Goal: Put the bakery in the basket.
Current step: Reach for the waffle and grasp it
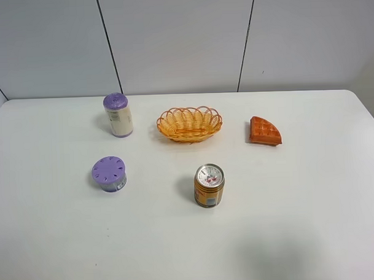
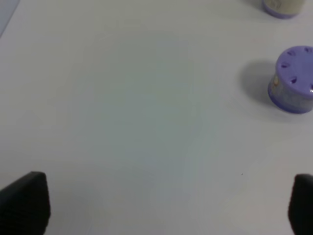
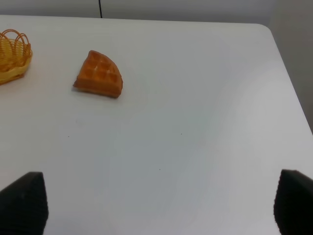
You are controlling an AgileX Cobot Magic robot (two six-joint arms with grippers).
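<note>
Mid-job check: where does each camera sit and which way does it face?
Exterior high: mounted high, looking down on basket, waffle, can, tall jar, short jar; no arm shows.
Left wrist: on left arm, facing short jar; left gripper shows, open.
Right wrist: on right arm, facing waffle and basket; right gripper shows, open.
Shared: exterior and right wrist both show the waffle.

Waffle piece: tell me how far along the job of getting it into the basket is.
Nothing is done yet. The waffle piece lies on the table, apart from the basket, which holds nothing. Nothing is in hand: the left fingers and right fingers stand open, gripping nothing. Left to do: reach the waffle piece, likely with the right arm, grasp it, carry it over and release it in the basket.
</note>
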